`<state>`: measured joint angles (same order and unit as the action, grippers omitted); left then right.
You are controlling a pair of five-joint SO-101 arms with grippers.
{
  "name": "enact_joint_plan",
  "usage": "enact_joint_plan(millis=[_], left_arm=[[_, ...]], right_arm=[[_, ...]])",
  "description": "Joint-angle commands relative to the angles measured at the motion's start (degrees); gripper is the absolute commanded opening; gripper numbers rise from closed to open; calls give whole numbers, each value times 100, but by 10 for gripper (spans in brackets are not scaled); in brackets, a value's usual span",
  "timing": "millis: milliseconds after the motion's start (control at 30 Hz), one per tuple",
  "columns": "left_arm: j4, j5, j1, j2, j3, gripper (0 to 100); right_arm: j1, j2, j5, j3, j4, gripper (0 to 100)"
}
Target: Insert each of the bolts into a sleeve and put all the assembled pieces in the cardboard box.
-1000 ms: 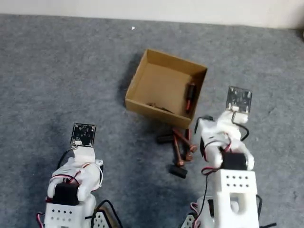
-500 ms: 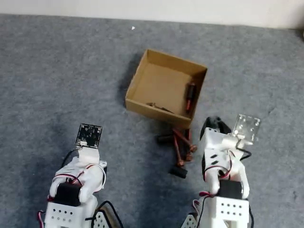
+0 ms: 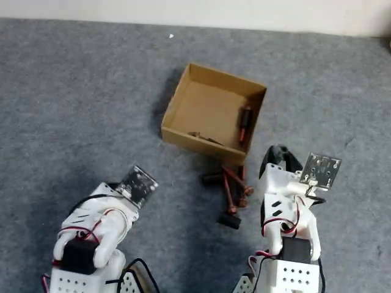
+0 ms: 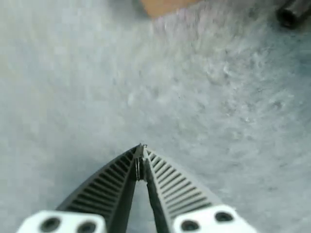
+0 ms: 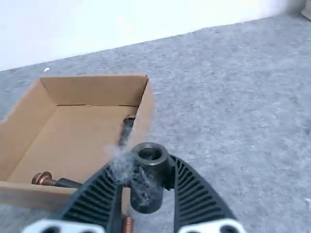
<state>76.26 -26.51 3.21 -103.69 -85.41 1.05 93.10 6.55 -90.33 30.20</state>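
The cardboard box point(image 3: 183, 104) stands at the table's middle with one assembled piece point(image 3: 245, 122) along its right wall and another point(image 3: 203, 138) by its near wall. Several copper bolts point(image 3: 235, 183) and two black sleeves point(image 3: 230, 221) point(image 3: 212, 178) lie just in front of the box. My right gripper point(image 5: 145, 167) point(image 3: 278, 159) is shut on a black sleeve point(image 5: 150, 189), held upright just right of the bolts, near the box's near right corner. My left gripper point(image 4: 141, 158) is shut on nothing, low over bare carpet left of the bolts.
Grey carpet point(image 3: 79, 97) covers the whole table, with free room to the left and right of the box. A pale wall point(image 3: 195, 9) runs along the far edge. A box corner point(image 4: 165, 5) and a sleeve end point(image 4: 291, 12) lie ahead of the left gripper.
The right arm tilted its gripper up beside the box and now shows the black sleeve in its fingers. The left arm's wrist swung right, toward the bolts.
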Motion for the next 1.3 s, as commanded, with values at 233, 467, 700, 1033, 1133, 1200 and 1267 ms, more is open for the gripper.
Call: enact_joint_plan(millis=[233, 467, 700, 1033, 1133, 1200, 1267], left_arm=[[-668, -826, 189, 145, 875, 103], [-1301, -835, 1121, 2220, 1710, 113], [-1618, -835, 1859, 4769, 3231, 234], [-2215, -853, 3055, 6826, 4338, 235], [-2374, -1002, 3336, 7275, 4541, 235], [-2532, -1240, 3459, 7600, 4611, 235], [-2769, -1319, 3521, 7925, 4664, 235]], right_arm=[[734, 163, 299, 110, -189, 4], [1420, 163, 598, 110, -189, 4], [2000, 163, 563, 119, -207, 4], [2343, 163, 554, 119, -215, 4], [2343, 163, 554, 119, -215, 4], [2343, 163, 554, 119, -215, 4], [2343, 163, 545, 119, -215, 4]])
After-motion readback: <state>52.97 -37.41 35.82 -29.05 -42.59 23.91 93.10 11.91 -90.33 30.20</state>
